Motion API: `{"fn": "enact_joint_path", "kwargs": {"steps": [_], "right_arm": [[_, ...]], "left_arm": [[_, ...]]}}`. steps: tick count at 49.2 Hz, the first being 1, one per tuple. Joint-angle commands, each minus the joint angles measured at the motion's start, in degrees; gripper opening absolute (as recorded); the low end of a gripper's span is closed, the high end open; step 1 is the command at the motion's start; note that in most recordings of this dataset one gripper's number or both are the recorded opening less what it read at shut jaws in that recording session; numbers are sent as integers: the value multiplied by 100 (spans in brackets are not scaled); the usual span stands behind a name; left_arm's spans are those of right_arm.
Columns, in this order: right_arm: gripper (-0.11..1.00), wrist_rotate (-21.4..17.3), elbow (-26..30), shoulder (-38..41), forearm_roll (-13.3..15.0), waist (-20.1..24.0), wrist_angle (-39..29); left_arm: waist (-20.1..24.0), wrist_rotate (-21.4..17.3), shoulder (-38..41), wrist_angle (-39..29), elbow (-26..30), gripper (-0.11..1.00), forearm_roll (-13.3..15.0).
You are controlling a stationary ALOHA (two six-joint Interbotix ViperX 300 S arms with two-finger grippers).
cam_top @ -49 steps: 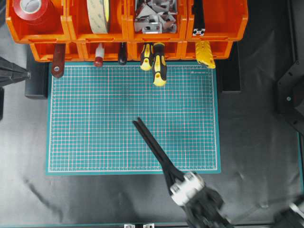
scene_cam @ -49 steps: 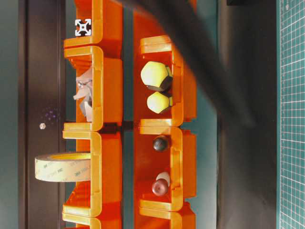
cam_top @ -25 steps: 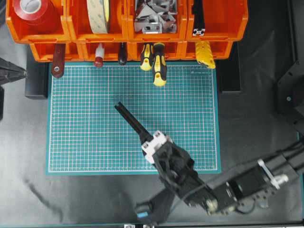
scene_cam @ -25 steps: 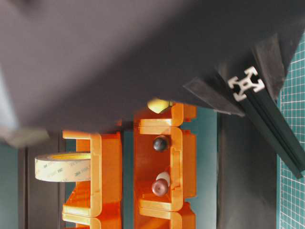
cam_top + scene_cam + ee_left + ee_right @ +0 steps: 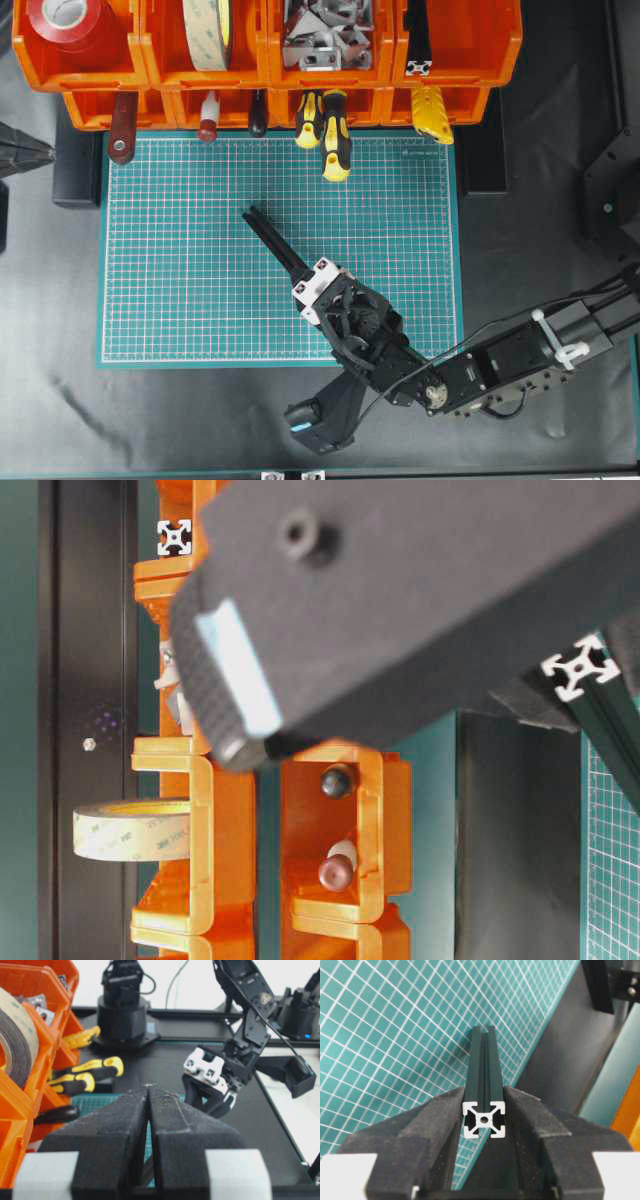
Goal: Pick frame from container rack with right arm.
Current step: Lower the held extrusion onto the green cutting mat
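Observation:
My right gripper (image 5: 306, 284) is shut on a frame (image 5: 272, 240), a slim black grooved bar, held low over the green mat (image 5: 180, 280) and pointing up-left toward the rack. In the right wrist view the frame's silver slotted end face (image 5: 484, 1120) sits between the two black fingers (image 5: 440, 1115). Its end also shows in the table-level view (image 5: 578, 667). The orange container rack (image 5: 470, 45) runs along the top; a second frame (image 5: 418, 50) stands in its top right bin. My left gripper (image 5: 148, 1089) is shut and empty, at the overhead view's left edge (image 5: 30, 155).
The rack's bins hold red tape (image 5: 65, 20), a tape roll (image 5: 207, 30), metal brackets (image 5: 325, 35), yellow-and-black screwdrivers (image 5: 335, 135) and other tool handles that hang over the mat's far edge. The right arm (image 5: 500, 360) stretches across the lower right and blocks the upper right part of the table-level view.
The right arm has carried the frame up and left across the mat, from its near edge to its middle. Over the last half second it barely moved. The left gripper stays put.

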State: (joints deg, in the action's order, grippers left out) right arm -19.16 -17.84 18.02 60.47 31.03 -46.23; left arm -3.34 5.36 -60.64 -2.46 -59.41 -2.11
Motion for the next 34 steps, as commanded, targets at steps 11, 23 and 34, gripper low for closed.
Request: {"fn": "enact_joint_path", "kwargs": {"steps": [11, 23, 34], "right_arm": [[26, -44, -158, -158, 0, -97, 448], [26, -35, -185, -167, -158, -97, 589], [39, -35, -220, -158, -431, -114, 844]], "left_arm": [[9, -9, 26, 26, 53, 0, -18], [-9, 9, 26, 26, 53, 0, -9], [0, 9, 18, 26, 44, 0, -9]]}}
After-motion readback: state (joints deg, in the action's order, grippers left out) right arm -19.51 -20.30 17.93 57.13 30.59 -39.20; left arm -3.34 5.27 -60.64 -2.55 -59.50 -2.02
